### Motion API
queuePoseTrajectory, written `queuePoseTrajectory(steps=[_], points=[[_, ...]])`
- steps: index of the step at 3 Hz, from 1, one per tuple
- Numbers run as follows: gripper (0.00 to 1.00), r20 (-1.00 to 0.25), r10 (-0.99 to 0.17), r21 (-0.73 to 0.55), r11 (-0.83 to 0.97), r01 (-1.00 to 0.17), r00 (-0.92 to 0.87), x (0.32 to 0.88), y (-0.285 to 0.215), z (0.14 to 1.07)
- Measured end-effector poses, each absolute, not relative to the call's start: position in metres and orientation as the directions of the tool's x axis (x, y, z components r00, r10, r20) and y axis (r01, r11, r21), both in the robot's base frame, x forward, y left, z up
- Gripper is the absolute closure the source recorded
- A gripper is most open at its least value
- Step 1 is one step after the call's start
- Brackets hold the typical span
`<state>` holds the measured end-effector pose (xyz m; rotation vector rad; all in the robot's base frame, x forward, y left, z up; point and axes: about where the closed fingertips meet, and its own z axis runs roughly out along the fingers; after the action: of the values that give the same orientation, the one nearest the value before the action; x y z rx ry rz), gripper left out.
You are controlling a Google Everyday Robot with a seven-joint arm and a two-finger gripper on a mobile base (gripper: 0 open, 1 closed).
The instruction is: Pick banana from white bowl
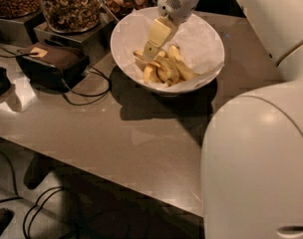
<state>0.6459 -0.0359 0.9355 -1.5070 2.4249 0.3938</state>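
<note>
Nearest, on the right, the view is filled by the robot's white body (256, 158). Beyond it the grey table (116, 133) is spread, with the bowl's dark shadow cast on it. Further back, at the middle, the white bowl (214, 44) is set, lined with crinkled paper (199, 31). The banana (159, 62) is seen lying in the bowl among shorter ones, its thin stem end turned left. The gripper (150, 51) has been lowered into the bowl from the far side, its tip at or just above that stem end; whether it is spread or closed cannot be told. The approach is judged complete, but no lift is shown: the banana is not yet raised, so grasping and withdrawing are left. At the far left, a black box (52, 63) with cables and glass jars of nuts (72, 6) are placed.
</note>
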Motion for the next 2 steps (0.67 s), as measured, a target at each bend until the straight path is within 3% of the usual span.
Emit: queuePoseTrajectory(steps=[1,2], points=[[0.34,-0.347,-0.836,0.096,0.419,-0.903,-0.425,0.6464,-0.0327,0.9304],[0.35,-0.343,-0.835,0.099,0.423,-0.901,-0.43,0.6474,-0.0347,0.9275]])
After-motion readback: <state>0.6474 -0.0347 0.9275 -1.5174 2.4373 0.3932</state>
